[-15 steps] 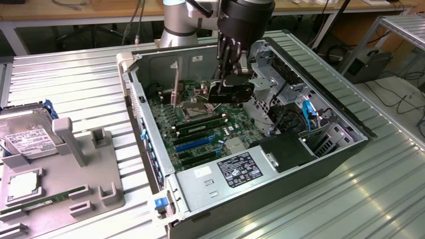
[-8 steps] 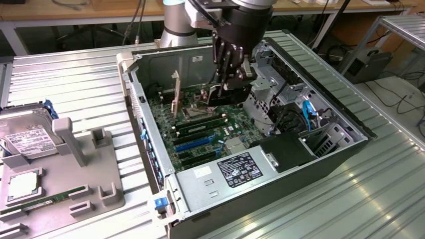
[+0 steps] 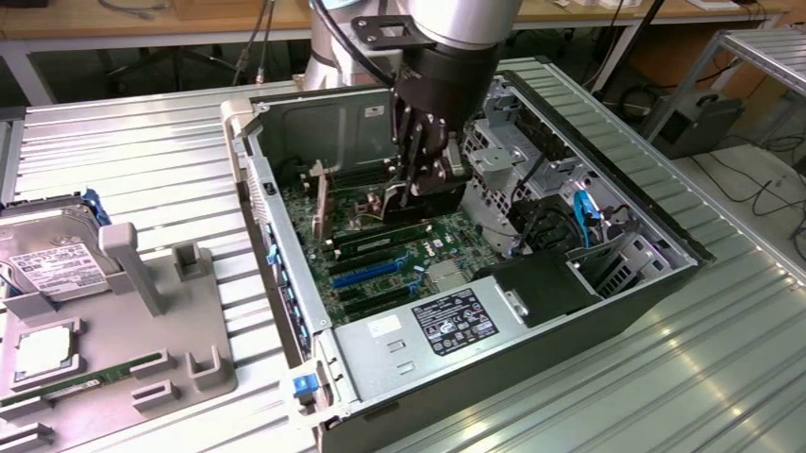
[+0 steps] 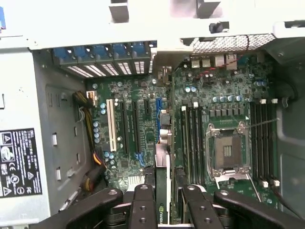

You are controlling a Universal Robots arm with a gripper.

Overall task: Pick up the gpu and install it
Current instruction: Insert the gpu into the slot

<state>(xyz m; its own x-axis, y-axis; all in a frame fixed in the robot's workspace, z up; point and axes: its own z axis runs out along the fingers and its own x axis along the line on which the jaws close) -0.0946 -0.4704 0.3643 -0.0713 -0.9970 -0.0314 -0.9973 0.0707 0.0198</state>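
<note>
We see the claw (image 4: 164,193) opening around the gpu (image 4: 162,167), which stands on edge, its long axis in line with the blue motherboard slot (image 4: 157,112) just beneath it.

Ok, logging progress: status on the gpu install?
Gripper opening around gpu, edge-on at motherboard slots inside case; seating unclear. Hard drive outside case.

Slatted metal table (image 3: 126,160); computer case (image 3: 504,377); fixture (image 3: 189,349)
</note>
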